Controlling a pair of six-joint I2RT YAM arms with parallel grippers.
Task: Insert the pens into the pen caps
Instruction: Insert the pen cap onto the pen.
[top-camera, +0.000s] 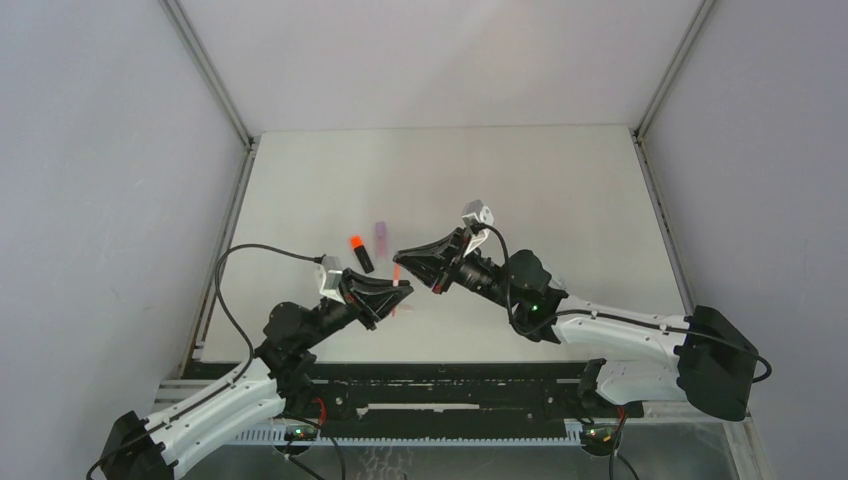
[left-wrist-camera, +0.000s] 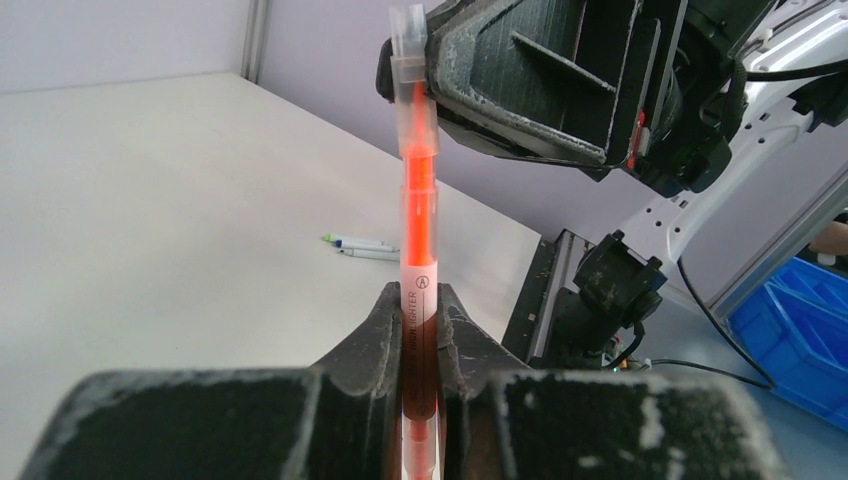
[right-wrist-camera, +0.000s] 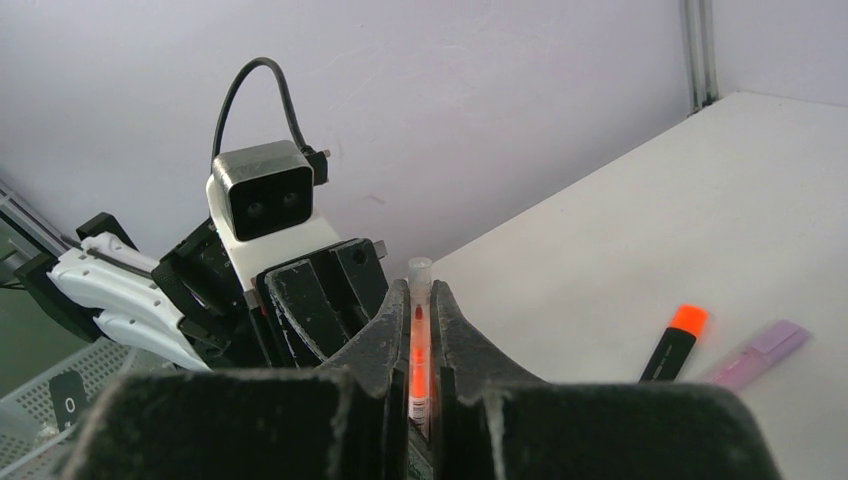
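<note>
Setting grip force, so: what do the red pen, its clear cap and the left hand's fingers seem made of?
Red pen: translucent plastic, smooth, slightly glossy; the red core shows through. Clear cap: frosted, see-through plastic, probably. Fingers of the left hand: matte black, rough plastic, perhaps printed, with whitish scuffs.

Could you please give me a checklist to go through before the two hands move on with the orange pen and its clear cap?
1. Grip of the left hand on the orange pen: ok.
2. Grip of the right hand on the clear cap: ok.
3. Pen tip inside the cap: ok, seen in the right wrist view.
4. Cap pushed fully home: cannot tell; an orange stretch shows below it.
5. The black highlighter and lilac highlighter lie apart from both hands: ok.
</note>
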